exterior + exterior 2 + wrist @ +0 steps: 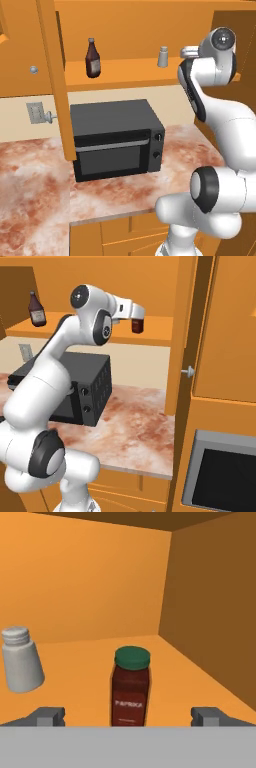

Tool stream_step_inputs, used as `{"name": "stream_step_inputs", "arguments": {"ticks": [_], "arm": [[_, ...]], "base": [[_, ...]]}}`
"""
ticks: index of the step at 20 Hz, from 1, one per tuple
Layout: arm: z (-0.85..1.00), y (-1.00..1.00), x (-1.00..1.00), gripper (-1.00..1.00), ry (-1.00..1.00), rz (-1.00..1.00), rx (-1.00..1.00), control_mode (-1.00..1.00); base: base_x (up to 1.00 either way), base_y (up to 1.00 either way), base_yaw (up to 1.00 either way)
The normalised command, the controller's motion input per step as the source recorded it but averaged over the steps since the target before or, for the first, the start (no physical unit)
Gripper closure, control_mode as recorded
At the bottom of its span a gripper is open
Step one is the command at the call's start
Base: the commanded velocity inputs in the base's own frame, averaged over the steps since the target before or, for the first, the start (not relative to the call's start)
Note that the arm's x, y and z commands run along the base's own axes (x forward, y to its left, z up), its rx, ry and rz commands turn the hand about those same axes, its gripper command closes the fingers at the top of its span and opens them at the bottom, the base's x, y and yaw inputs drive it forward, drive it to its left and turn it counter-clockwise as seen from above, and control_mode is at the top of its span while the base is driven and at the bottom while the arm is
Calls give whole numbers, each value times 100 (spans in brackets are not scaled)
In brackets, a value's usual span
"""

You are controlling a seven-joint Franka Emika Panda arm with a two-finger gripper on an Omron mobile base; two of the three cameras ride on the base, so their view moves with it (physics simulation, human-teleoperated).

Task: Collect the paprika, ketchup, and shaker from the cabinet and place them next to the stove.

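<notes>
Orange cabinet (90, 577) interior, seen along my gripper (129, 716), whose jaws stand wide and hold nothing. The paprika (130, 686) stands upright on the shelf between the two fingertips (49, 716), near the right wall. The shaker (21, 660) stands to its left, well apart; the ketchup (92, 59) sits farther along the shelf, above the microwave (116, 137). Risks, as I judge them: pushing in too far would knock the jar over against the back wall; closing off-centre would slide or tip it; a sideways swing could strike the shaker.
</notes>
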Motion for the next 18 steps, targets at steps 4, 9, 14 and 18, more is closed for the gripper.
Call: {"name": "stream_step_inputs", "arguments": {"ticks": [4,9,14,18], "arm": [[0,-5,18,-100,3,-2,0,-100],[0,0,9,-100,0,-3,0,-100],[-9,-6,9,-100,3,-3,2,-100],[-9,-6,8,-100,2,-3,2,-100]], "base": [[0,0,0],[0,0,0],[0,0,0],[0,0,0]]}}
